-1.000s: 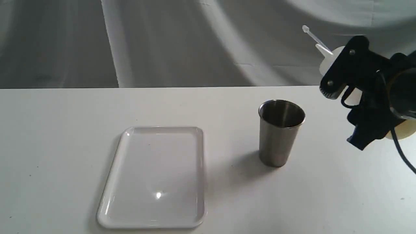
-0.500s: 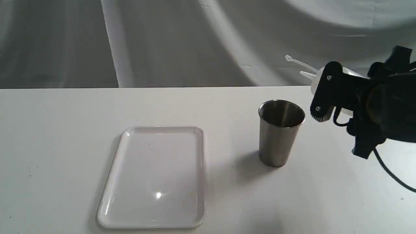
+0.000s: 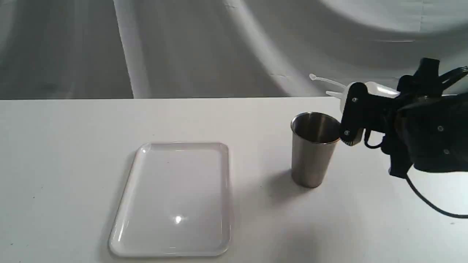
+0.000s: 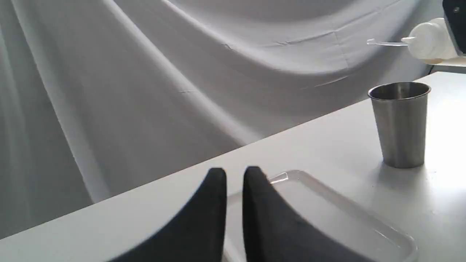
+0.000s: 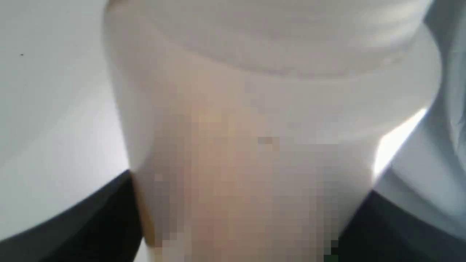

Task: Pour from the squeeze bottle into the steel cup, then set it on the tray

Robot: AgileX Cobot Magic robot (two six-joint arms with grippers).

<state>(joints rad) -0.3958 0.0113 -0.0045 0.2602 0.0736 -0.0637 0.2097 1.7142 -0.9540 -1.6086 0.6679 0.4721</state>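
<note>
My right gripper [image 3: 355, 111] is shut on the squeeze bottle [image 3: 380, 88], which lies tipped almost level. Its nozzle [image 3: 333, 93] points left, just above the right rim of the steel cup [image 3: 314, 149], and the cap strap sticks out further left. No stream of liquid shows. In the right wrist view the bottle [image 5: 247, 145], with amber liquid inside, fills the picture between dark fingers [image 5: 72, 225]. The white tray [image 3: 175, 197] lies left of the cup. My left gripper [image 4: 235, 174] is shut and holding nothing, pointing about level with the tray [image 4: 327, 211] ahead; it also sees the cup [image 4: 400, 123] and the bottle [image 4: 429, 40].
A white table [image 3: 55, 153] carries everything, and grey cloth [image 3: 182, 47] hangs behind its far edge. The right arm's black cable [image 3: 427, 201] droops to the table at the right. The left arm does not show in the exterior view.
The right gripper has come down and to the left with the bottle. The bottle has tipped from steeply raised to nearly level, bringing the nozzle close to the cup's rim.
</note>
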